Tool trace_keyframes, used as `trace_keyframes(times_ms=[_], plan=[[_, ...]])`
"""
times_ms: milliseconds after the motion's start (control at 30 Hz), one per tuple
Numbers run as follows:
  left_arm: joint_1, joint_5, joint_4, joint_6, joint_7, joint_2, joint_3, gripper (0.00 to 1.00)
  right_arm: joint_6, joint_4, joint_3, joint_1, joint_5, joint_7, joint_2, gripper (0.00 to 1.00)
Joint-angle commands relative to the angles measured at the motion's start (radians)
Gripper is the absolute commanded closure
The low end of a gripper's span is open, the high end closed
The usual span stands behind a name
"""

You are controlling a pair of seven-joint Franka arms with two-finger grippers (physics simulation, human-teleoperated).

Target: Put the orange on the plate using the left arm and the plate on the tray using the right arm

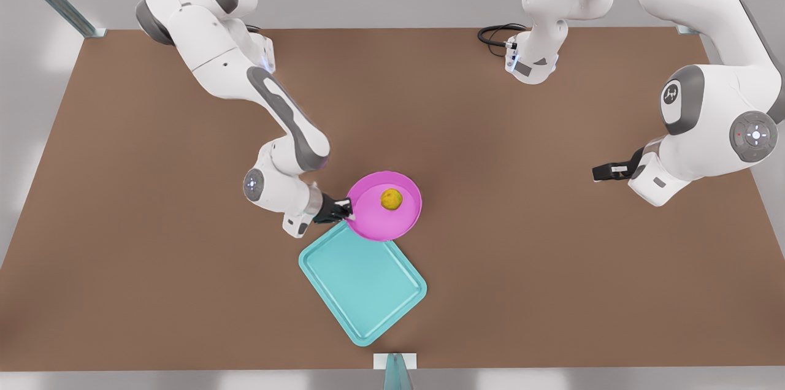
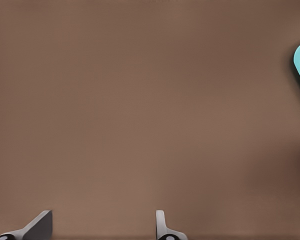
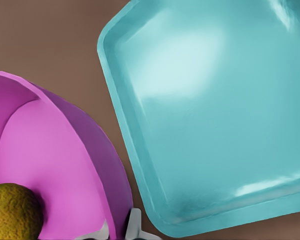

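The orange [image 1: 391, 198] sits in the plate [image 1: 392, 221], a little off its middle, so the fruit half of the job looks done and the plate is now the thing to move. The right claw [image 1: 349, 211] has the plate by its rim on the front view's left side, closed on that edge; in the right wrist view one fingertip [image 3: 134, 225] shows against the outside of the pink wall with the orange [image 3: 12, 212] just inside. An edge grip makes sense here: the dish is too wide to span, and the rim is the only thin part on offer. The plate [image 3: 55, 165] looks tipped a bit in that view, so the orange could roll if the carry is rough. The tray [image 1: 362, 279] lies on the bench [image 1: 153, 255] right beside the plate, the plate's lower rim overlapping the tray's near corner in the front view; whether they touch I cannot tell. The left claw [image 1: 604, 170] waits well off at the front view's right, fingers spread wide over bare bench [image 2: 140, 100], holding nothing, out of the way of the carry.
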Motion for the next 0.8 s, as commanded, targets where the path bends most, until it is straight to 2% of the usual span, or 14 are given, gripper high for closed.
trace_keyframes(times_ms=[0, 100, 233, 367, 533, 567, 600, 767], plan=[[-0.001, 0.000, 0.000, -0.001, 0.018, -0.001, 0.000, 0.00, -0.246, 0.143, -0.035, -0.002, -0.008, 0.313, 0.073, 0.79], [-0.002, 0.002, 0.000, -0.001, 0.018, -0.001, 0.000, 0.00, -0.442, 0.383, -0.071, -0.002, -0.017, 0.448, 0.218, 0.79], [-0.004, 0.002, -0.001, -0.009, 0.017, -0.004, 0.000, 0.00, -0.554, 0.554, -0.155, 0.006, -0.077, 0.380, 0.324, 0.79], [-0.004, 0.000, -0.001, -0.007, 0.018, -0.003, 0.000, 0.00, -0.552, 0.591, -0.177, 0.009, -0.233, 0.232, 0.339, 0.79], [-0.004, 0.002, -0.001, -0.007, 0.018, -0.003, 0.000, 0.00, -0.551, 0.597, -0.177, 0.012, -0.233, 0.241, 0.345, 0.79], [-0.004, 0.002, -0.001, -0.009, 0.018, -0.004, 0.000, 0.00, -0.551, 0.599, -0.178, 0.021, -0.233, 0.237, 0.350, 0.46], [-0.004, 0.002, -0.001, -0.009, 0.017, -0.004, 0.000, 0.00, -0.557, 0.599, -0.178, 0.023, -0.233, 0.226, 0.351, 0.00], [-0.005, 0.002, 0.000, -0.010, 0.015, -0.007, -0.002, 0.00, -0.549, 0.599, -0.177, 0.026, -0.233, 0.228, 0.351, 0.00]])
